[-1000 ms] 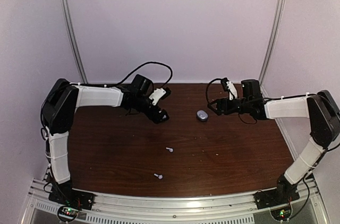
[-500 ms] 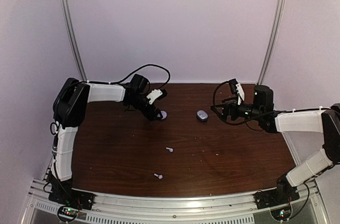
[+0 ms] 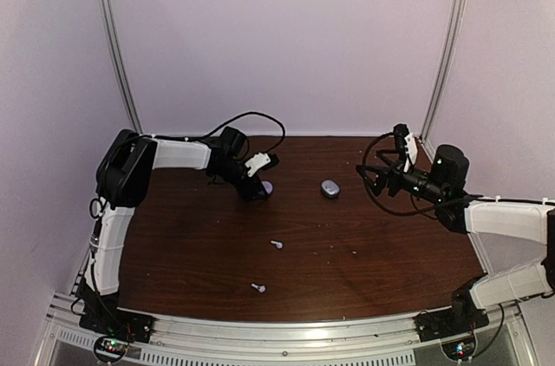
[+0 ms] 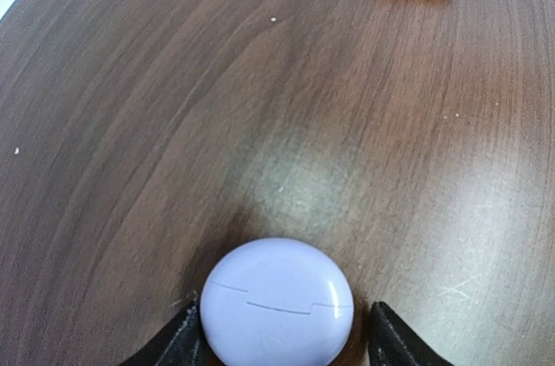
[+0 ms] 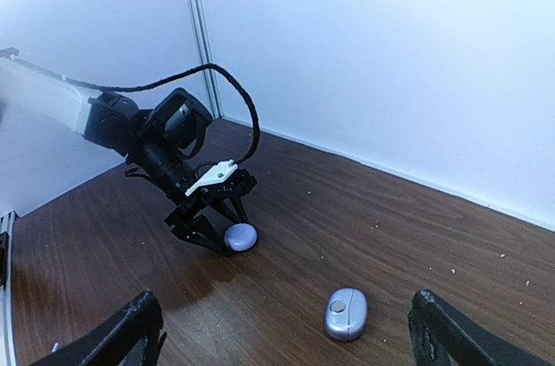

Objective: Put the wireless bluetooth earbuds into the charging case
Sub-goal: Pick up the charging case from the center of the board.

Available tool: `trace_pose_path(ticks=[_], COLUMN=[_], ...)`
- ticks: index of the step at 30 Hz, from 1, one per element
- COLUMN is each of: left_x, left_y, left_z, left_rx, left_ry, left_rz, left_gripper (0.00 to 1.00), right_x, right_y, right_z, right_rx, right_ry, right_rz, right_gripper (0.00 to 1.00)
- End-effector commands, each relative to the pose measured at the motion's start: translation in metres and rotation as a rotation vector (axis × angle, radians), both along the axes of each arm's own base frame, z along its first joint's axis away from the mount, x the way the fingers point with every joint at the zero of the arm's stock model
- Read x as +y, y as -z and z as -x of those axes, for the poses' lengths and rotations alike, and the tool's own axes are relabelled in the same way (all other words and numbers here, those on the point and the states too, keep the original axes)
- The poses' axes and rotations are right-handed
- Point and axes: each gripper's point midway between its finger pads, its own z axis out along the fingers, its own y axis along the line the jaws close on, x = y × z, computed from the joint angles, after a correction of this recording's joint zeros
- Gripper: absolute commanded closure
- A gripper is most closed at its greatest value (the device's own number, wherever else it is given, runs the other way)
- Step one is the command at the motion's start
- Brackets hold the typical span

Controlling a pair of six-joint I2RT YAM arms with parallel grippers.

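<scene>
Change since a second ago: the left arm has stretched farther over the table point(image 3: 390, 253) and brought the left gripper point(image 4: 282, 336) down around the round case point(image 4: 276, 297), its jaws narrowing. The right arm has drawn back to the right, away from the second case point(image 3: 329, 188), and its jaws have spread wider. Cases and earbuds lie where they were.
Progress: early. No earbud sits in a case, and nothing looks done beyond the reach for the round case.
Round case: pale lilac, flat on the table at far left-centre, lid seam visible, lid shut.
Second case: greyer, oval, with a small round mark on top. It lies near the round case, to its right, apart from it and untouched.
Earbuds: two seen, both loose on the table. The middle earbud point(image 3: 277, 245) lies on the near side of the cases and the near earbud point(image 3: 257, 287) closer to the bases. Both are well apart from cases and grippers.
Left gripper: not clamped, one finger on each side of the round case. One is at or against its rim, with a sliver of table showing at the other.
Right gripper point(image 3: 368, 180): jaws wide apart, empty, above the table to the right of the second case.
Left arm pose: extended to the far side, wrist tipped down to the table.
Right arm pose: drawn back at the right edge, forearm pointing left.
Remaining, by judgement: grip and open a case, fetch each earbud, seat both.
</scene>
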Motion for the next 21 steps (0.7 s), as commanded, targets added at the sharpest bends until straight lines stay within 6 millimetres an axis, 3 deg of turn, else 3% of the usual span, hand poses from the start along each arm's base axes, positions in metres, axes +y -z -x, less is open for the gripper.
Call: trace_pose_path(ticks=[1,12,16,21], left_x=[-0.006,-0.011,-0.017,-0.031], left_y=[0.006,0.015,-0.004,-0.044], left_z=[0.003,0.018,0.028,0.063], left_rx=[0.004,0.048,0.063,0.125], left_ry=[0.059,0.114,0.149,0.234], left_rz=[0.016,0.048,0.108,0.238], left_gripper=[0.39,0.57,0.62,0.63], right_x=[-0.009,-0.002,0.007,0.015], right_y=[-0.024,-0.03,-0.036,-0.038], right_z=[-0.002,0.016,0.041,0.059], right_rx=[-0.095,-0.132,-0.213,-0.24], right_ry=[0.053,-0.027,-0.142,-0.201], right_rz=[-0.024,-0.062,-0.066,-0.077], right_gripper=[0.0,0.0,0.0,0.0])
